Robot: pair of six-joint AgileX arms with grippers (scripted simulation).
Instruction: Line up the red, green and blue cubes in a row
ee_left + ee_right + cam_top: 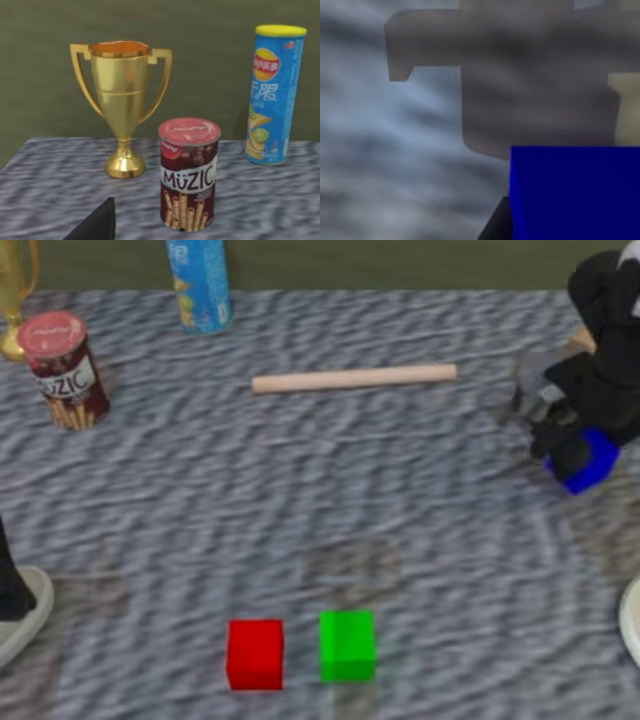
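Right gripper (568, 445) closed on blue cube (590, 462) near table's right edge — red cube (254, 653), green cube (347, 644) side by side at the front edge.

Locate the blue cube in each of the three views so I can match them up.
Top view: the blue cube sits at the far right of the table, partly under the right gripper.
Left wrist view: not in it.
Right wrist view: it fills the lower right corner, very close to the camera.
Shared landmark: the grey mottled tablecloth, also behind the cube in the right wrist view.
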